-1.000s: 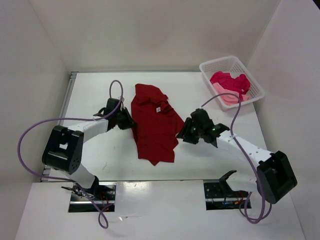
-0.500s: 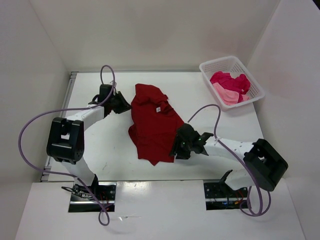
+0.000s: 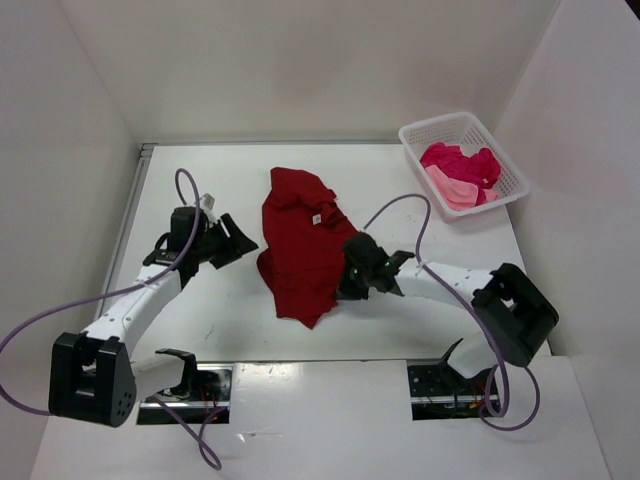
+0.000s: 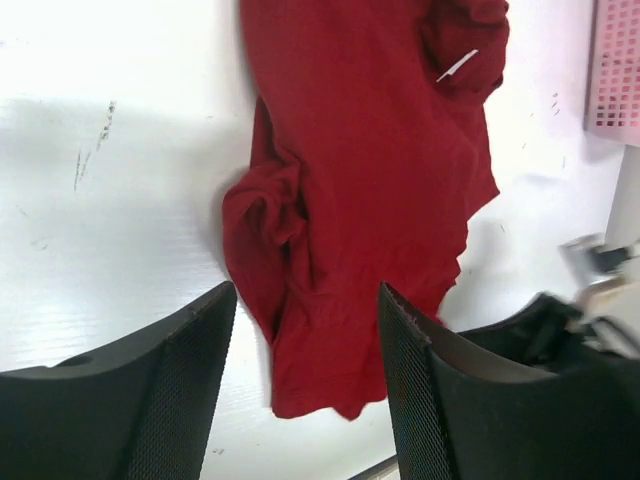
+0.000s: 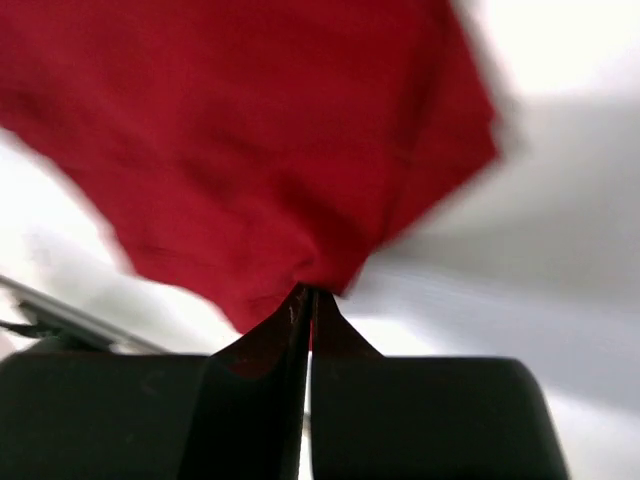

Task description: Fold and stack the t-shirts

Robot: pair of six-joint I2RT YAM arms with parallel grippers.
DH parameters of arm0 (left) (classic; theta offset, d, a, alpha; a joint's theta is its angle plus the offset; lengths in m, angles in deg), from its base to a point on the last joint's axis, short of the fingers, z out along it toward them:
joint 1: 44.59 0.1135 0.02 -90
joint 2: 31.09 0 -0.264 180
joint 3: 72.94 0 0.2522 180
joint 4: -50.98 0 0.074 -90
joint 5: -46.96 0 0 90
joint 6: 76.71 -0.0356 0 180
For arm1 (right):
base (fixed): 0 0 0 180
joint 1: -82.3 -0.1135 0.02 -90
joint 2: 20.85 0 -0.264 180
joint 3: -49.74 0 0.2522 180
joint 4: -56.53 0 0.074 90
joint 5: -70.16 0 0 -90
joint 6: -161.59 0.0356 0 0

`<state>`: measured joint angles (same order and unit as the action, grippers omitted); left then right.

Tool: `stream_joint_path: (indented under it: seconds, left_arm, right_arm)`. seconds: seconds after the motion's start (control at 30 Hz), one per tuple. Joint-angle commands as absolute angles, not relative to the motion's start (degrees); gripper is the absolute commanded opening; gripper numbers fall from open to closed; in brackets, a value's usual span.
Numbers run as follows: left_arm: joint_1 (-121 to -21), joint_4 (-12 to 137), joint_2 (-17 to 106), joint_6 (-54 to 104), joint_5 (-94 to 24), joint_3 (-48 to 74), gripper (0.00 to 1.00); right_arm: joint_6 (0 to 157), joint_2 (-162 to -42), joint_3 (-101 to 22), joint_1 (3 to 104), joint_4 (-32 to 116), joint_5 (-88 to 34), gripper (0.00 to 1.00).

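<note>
Dark red shirt (image 3: 300, 250) lies rumpled on the table (image 3: 420, 220), well apart from the basket (image 3: 435, 122), to the basket's left and nearer the arm bases; collar and white tag sit at the end toward the basket's row, hem at the near end. Light pink shirt (image 3: 455, 192) and magenta shirt (image 3: 460, 160) are both inside the basket, not yet folded. Right gripper (image 3: 352, 272) is at the shirt edge that faces the basket side, low down. The right wrist view is blurred, but the fingers meet tip to tip with a small tuck of red cloth between them, so it is clamped on the dark red shirt. Left gripper (image 3: 232, 240) is on the shirt's far side from the basket, jaws spread wide, nothing in them, no contact with the cloth that I can see. Judgement: this is spread-out or first-fold stage, early in the task. Risks: the pinch is tiny and at the very edge, so the cloth can slip out on a pull. It may hold one layer only. The side away from the basket is bunched and doubled under, so a pull from one arm alone likely drags the whole shirt and does not flatten it.
</note>
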<state>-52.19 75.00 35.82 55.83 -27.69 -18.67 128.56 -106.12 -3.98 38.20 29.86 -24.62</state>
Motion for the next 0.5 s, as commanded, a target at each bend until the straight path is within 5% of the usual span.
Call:
stream_joint_path:
  seconds: [0.0, 0.27, 0.47]
  left_arm:
    - [-52.1, 76.8, 35.4, 58.2, -26.4, -22.0, 0.66]
    - [-53.8, 73.4, 37.7, 60.8, -24.4, -24.6, 0.66]
    - [-63.8, 71.4, 47.5, 61.4, -23.4, -19.7, 0.68]
  right_arm:
    - [123.3, -100.3, -16.8, 41.0, 25.8, -19.9, 0.0]
    - [114.4, -97.4, -34.6, 58.7, 20.7, -24.1, 0.0]
    - [113.2, -98.4, -41.5, 61.1, 21.4, -23.7, 0.01]
